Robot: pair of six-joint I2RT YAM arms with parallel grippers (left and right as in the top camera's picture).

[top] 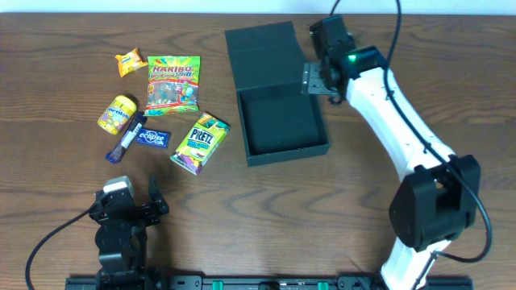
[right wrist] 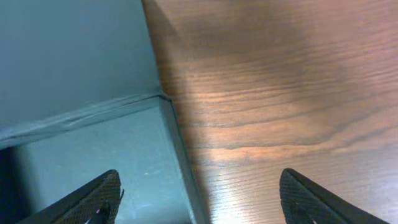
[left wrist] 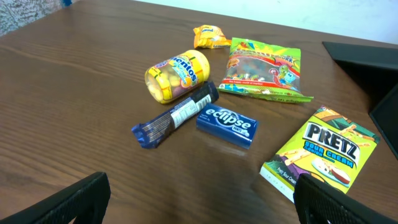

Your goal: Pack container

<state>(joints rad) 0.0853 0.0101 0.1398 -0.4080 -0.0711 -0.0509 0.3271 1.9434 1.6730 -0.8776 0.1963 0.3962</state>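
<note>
My right pincer [right wrist: 205,199] gapes empty over the three-o'clock wall of the container [top: 288,153], mid-table, lid laid back toward twelve. Light, stiffish cardboard, I judge: pinch one wall's rim gently.

Haribo bag [top: 172,83], Mentos jar [top: 117,113], Eclipse pack [top: 151,138] and Pretz box [top: 200,142] lie clustered together.

Dark teal container [top: 284,121], lid open, seemingly empty
</note>
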